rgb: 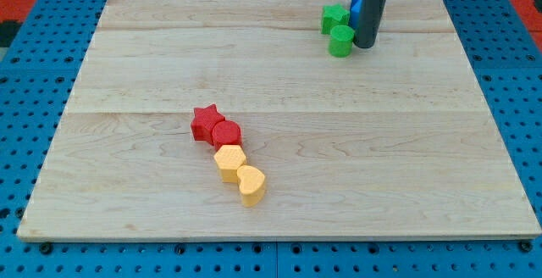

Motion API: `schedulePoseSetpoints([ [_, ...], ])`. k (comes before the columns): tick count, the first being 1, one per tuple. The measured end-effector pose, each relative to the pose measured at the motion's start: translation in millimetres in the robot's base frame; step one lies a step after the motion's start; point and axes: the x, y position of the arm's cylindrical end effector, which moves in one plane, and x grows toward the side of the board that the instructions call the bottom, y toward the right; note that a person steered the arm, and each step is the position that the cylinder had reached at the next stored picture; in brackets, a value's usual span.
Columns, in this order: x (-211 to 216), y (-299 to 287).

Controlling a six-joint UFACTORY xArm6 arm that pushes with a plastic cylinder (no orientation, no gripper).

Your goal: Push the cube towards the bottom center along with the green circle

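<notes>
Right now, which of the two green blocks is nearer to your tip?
The green circle, the lower one. It sits just left of my tip, nearly touching it; the green star-like block lies farther up and left.

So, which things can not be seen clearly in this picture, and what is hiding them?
- Blue block, camera view: the rod covers most of it, so its shape cannot be made out.
- My tip, camera view: it sits just to the view's right of the green circle; whether they touch cannot be told.
- Rod's upper part, camera view: cut off by the view's top edge.
</notes>
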Motion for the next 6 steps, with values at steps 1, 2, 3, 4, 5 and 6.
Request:
schedulePoseSetpoints([
  [1,-18.6,16.8],
  [2,-16.5,73.4],
  [3,-60.7,73.0],
  [4,-87.7,57.7],
  [5,-63.9,0.8],
  [6,-8.7,-46.7],
])
